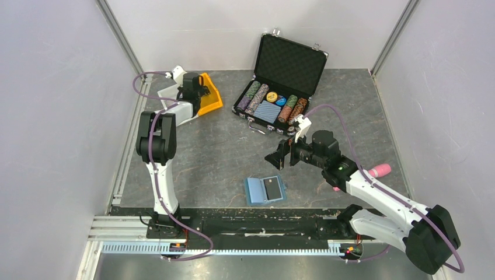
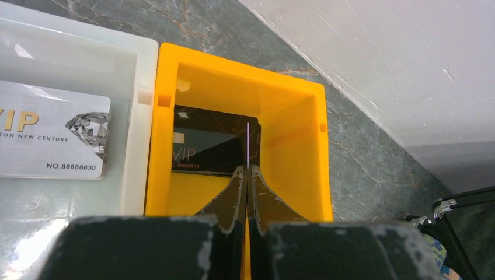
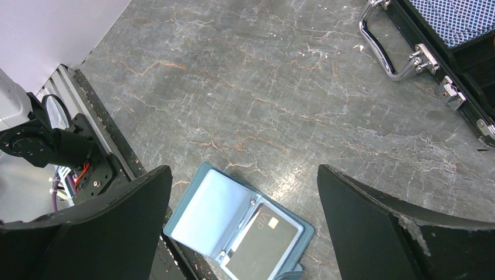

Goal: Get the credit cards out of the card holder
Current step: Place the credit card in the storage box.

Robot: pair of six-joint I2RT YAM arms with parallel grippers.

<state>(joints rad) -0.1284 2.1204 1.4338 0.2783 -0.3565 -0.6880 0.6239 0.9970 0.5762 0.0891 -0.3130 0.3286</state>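
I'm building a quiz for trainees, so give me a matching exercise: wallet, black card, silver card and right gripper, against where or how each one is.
Things:
1. wallet
2. black card
3. silver card
4. right gripper

Places or states:
A. in the yellow bin
B. open, holding nothing
C. in the white tray
D. lying open on the table

Pairs: 1-D, 2-A, 3-C, 4-B

The worktop [image 3: 262,87] is showing a grey, veined, stone-like face with a dull sheen, the card holder [image 3: 204,213] is looking soft and matt, its black card [image 3: 262,245] is gleaming faintly, the yellow bin [image 2: 292,146] is glinting as smooth plastic, and a chromed metal handle [image 3: 385,55] is shining.
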